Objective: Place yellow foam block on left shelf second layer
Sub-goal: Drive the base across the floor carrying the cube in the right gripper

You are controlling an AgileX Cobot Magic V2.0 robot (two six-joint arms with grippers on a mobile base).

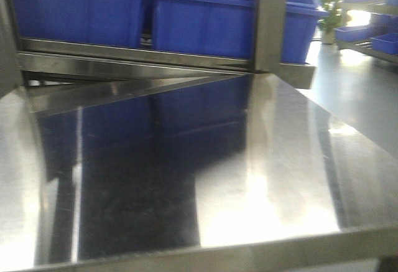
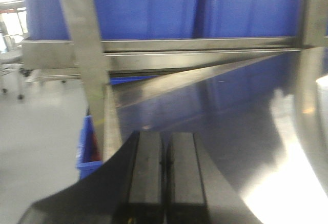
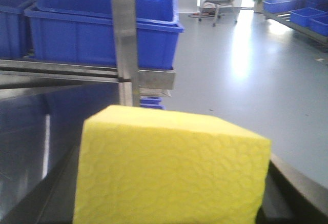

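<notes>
Out front, steel shelf layer [image 1: 186,178] waiting, no block on it yet.
Front view: it gleams beneath the tier of blue bins [image 1: 205,23], neither arm showing. Left wrist view: left claw [image 2: 165,172] pressed closed on nothing, low over the steel. Right wrist view: yellow foam block [image 3: 169,172] fills the frame, gripped in the right claw [image 3: 171,203], beside the upright post [image 3: 125,39]. I'd clear that post, go in level, release on contact.

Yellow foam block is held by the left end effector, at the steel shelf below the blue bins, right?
No: the yellow foam block is held by the right end effector, as the right wrist view shows, at the steel shelf below the blue bins.
</notes>
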